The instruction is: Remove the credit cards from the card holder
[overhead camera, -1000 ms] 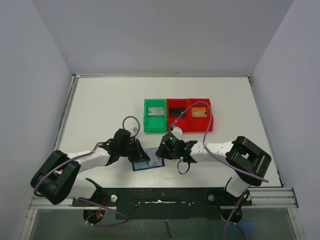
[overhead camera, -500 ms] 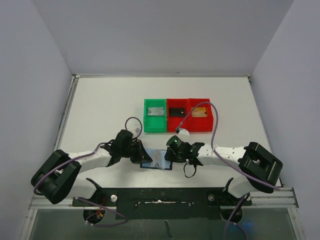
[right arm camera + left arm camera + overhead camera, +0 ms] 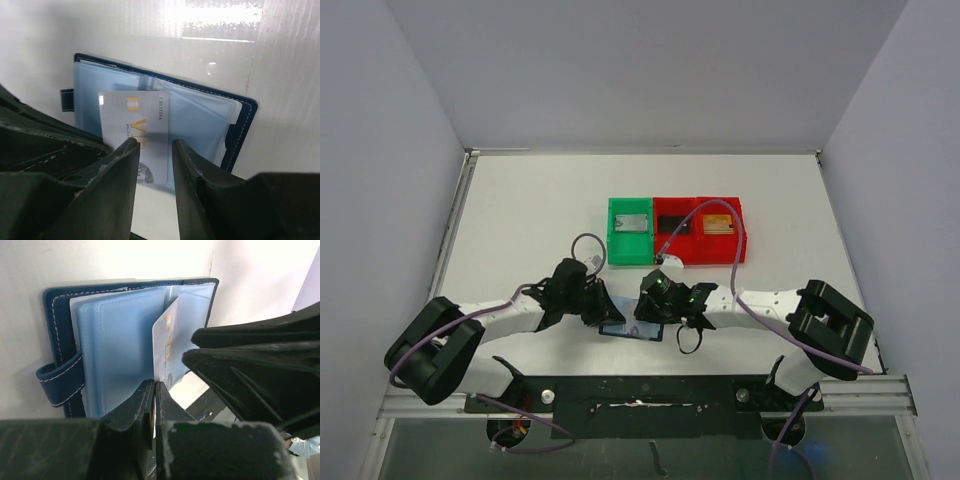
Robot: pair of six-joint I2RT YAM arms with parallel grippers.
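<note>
The card holder [image 3: 632, 330] is a navy-blue wallet lying open near the table's front edge, its light blue pockets facing up. It shows in the left wrist view [image 3: 60, 340] and the right wrist view [image 3: 240, 120]. A pale card with gold lettering [image 3: 135, 120] sticks partly out of a pocket, also seen from the left wrist [image 3: 167, 350]. My left gripper [image 3: 155, 385] is shut on the edge of the pale card at its left side [image 3: 608, 312]. My right gripper [image 3: 155, 142] is open, its jaws straddling the pale card's near edge [image 3: 642, 308].
A green bin [image 3: 613, 245] holds a silver-grey card [image 3: 632, 223]. Joined red bins [image 3: 740, 245] hold a black card [image 3: 670, 221] and a gold-tan card [image 3: 718, 224]. The right arm's purple cable loops over the red bins. Grey walls stand on both sides.
The card holder has slid a little to the right with my left gripper. My right gripper swung right, then came back left onto the card holder.
</note>
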